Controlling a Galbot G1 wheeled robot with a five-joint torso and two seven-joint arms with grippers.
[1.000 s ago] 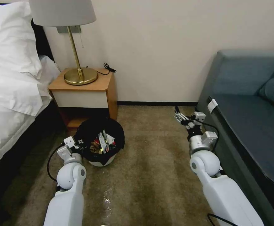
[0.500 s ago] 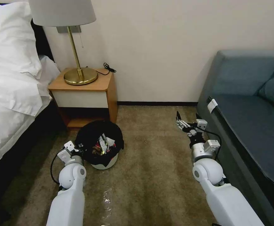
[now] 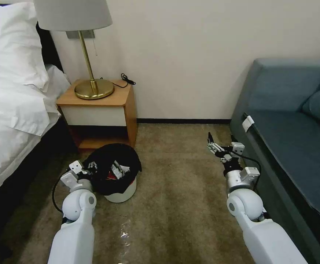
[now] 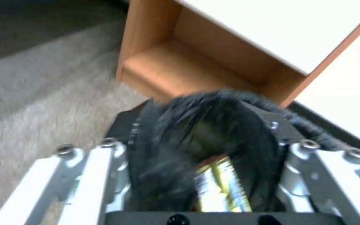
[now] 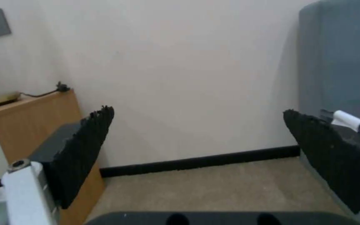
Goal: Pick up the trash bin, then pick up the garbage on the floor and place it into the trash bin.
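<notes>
White trash bin (image 3: 122,191), one, at rim by opening left claw (image 3: 90,172); right claw (image 3: 221,143) spread, empty

trash bin (image 3: 122,190): smooth white plastic, crinkly black bag | floor (image 3: 178,205): matt carpet

No writing, brand, number or sign can be read. The wrappers (image 3: 117,170) inside the trash bin (image 3: 121,192) carry print that is too small and blurred to make out, and the white tag (image 3: 247,123) on the sofa's edge looks blank.
</notes>
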